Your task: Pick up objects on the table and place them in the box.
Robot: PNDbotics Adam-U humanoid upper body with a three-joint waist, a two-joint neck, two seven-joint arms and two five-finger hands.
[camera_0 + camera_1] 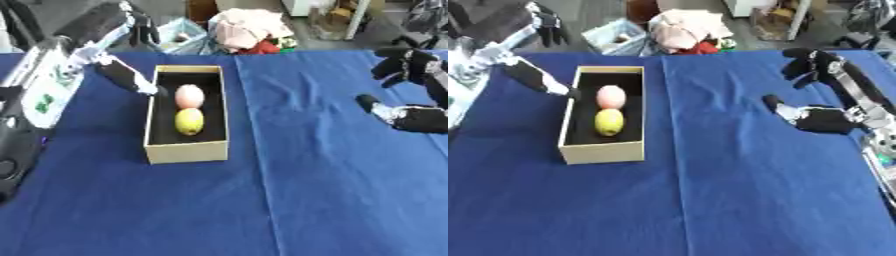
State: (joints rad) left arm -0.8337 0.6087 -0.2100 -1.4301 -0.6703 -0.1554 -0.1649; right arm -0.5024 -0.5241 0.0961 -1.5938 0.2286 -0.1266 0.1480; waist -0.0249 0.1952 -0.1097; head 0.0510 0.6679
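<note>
step: placing looks done — pink fruit (189, 95) and yellow fruit (189, 121) in box (186, 151) | left hand (131, 77) fingers straight at box wall | right hand (820, 120) relaxed, holding nothing | next: withdraw — no loose objects visible on tabletop (332, 190)

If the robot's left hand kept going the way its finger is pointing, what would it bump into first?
Probably the pink fruit. The left hand points a straight finger down and rightward over the box wall's near edge, and the pink fruit lies just beyond. Height is unclear, so it might catch the wall first.
</note>
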